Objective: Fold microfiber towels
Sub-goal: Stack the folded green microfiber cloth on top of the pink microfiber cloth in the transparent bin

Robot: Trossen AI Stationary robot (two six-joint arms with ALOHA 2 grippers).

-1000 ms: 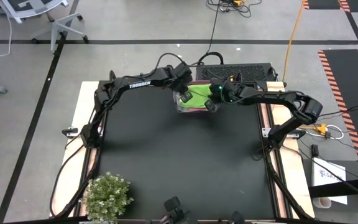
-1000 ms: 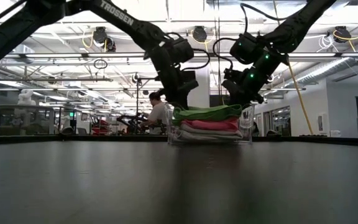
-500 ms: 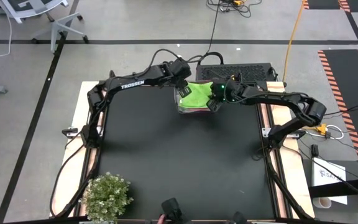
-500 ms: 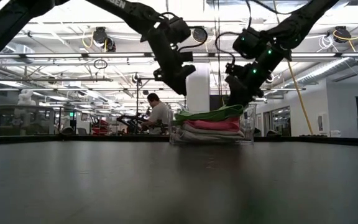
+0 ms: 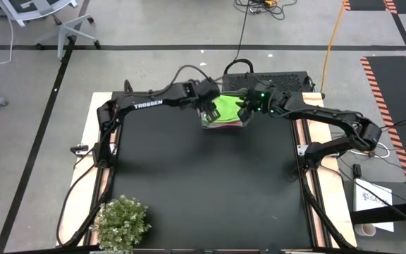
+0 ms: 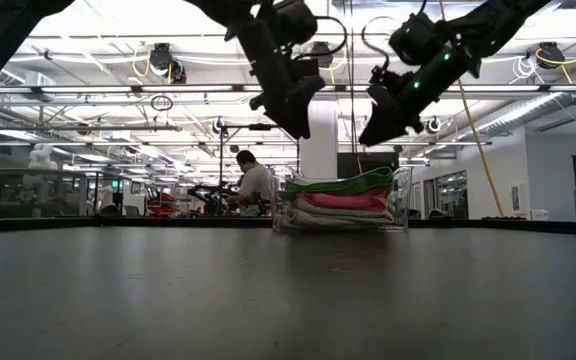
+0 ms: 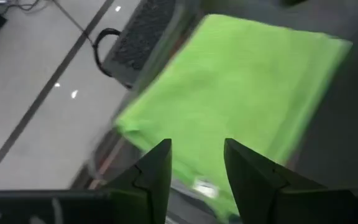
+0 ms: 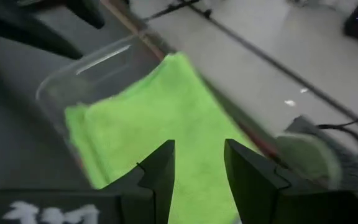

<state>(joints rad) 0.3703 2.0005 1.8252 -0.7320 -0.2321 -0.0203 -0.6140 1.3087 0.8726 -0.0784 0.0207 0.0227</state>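
Four folded microfiber towels sit stacked in the clear plastic bin at upper centre of the high view, lime green towel on top, pink towel beneath. The left gripper and right gripper hover above the bin's two ends, fingers spread, holding nothing.
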